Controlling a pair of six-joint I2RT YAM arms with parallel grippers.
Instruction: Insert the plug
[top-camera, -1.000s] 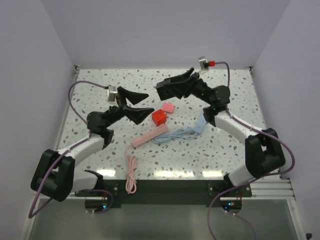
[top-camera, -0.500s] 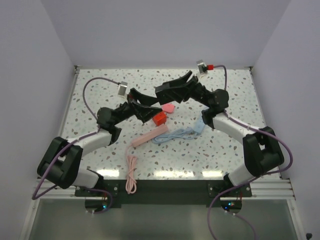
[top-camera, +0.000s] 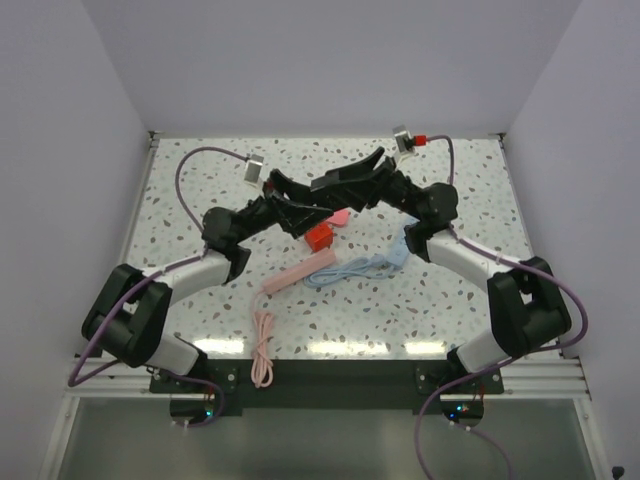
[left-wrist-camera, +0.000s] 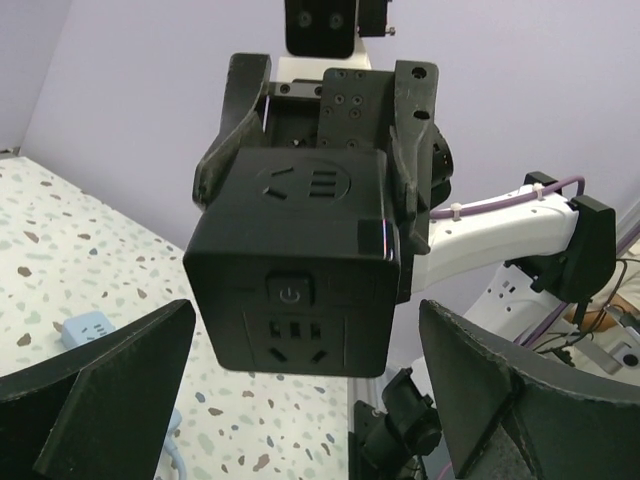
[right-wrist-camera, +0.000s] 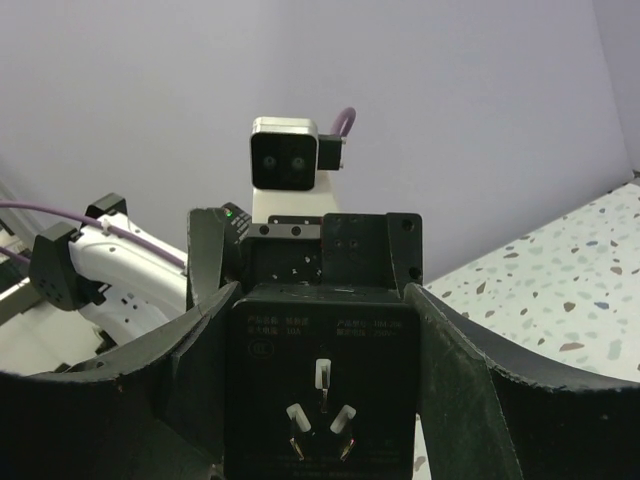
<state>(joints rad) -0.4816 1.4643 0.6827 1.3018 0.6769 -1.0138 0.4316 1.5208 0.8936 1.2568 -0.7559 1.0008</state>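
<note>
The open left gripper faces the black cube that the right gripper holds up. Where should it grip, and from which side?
Best to take the black cube by its two flat side faces, at the free end past the right gripper, coming head-on with the open left gripper astride it. The right arm's fingers cover the rear of those faces; the prongs point away.

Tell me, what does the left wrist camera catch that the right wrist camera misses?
Only the left wrist view shows the black socket cube from its outlet side, with its power button, plus a light-blue adapter lying on the table. Only the right wrist view shows the cube's three metal prongs. Both show the cube clamped in the right gripper, with the left gripper open and facing it.
</note>
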